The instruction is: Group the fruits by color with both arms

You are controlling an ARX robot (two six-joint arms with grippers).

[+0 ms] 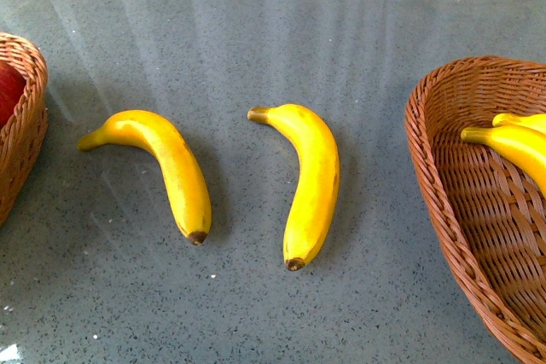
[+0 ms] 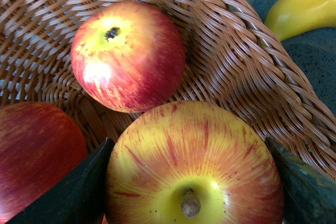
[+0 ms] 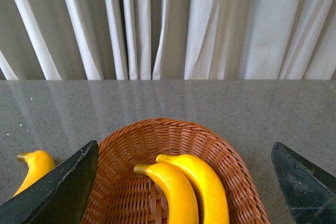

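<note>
Four bananas [image 1: 311, 181], three apples [image 2: 128, 56], two baskets [image 1: 461, 168]

Bananas [image 1: 166, 164] yellow, brown tips; apples [image 2: 128, 56] red, yellow-streaked; baskets [image 1: 444, 168] brown.

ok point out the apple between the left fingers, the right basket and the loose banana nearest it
yellow-streaked apple [image 2: 194, 150]: left wrist view, streaked skin near the stem
right basket [image 1: 461, 168]: front view, inner woven wall
loose banana [image 1: 314, 181]: front view, middle of its body
</note>
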